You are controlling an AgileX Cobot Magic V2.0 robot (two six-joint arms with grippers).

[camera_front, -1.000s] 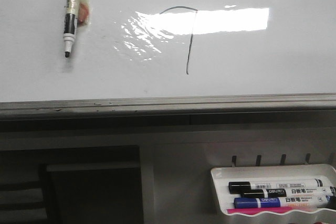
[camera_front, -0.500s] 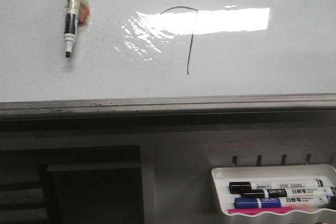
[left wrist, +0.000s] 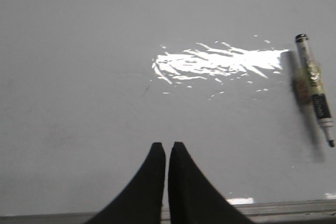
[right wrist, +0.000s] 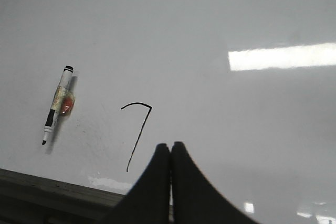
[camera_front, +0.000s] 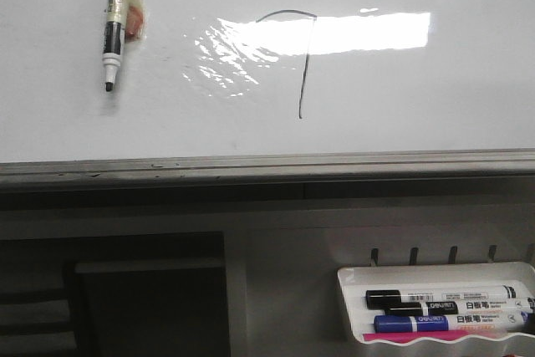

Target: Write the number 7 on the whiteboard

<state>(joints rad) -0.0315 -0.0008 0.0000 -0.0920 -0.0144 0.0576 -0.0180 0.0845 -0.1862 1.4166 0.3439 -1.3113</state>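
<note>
The whiteboard (camera_front: 401, 106) fills the upper half of the front view, glossy white with a grey metal bottom edge (camera_front: 267, 165). A thin black number 7 (camera_front: 303, 64) is drawn near its middle, also seen as the number 7 (right wrist: 137, 135) in the right wrist view. A taped black-tipped marker (camera_front: 113, 27) lies on the board left of it, tip toward the bottom edge. My left gripper (left wrist: 166, 146) is shut and holds nothing; the marker (left wrist: 315, 90) lies well off to its side. My right gripper (right wrist: 170, 145) is shut and holds nothing, well away from the 7's stem.
A bright light glare (camera_front: 334, 35) crosses the top stroke of the 7. Below the board, at the lower right, a small white tray (camera_front: 439, 277) holds several markers (camera_front: 443, 300). Neither arm shows in the front view.
</note>
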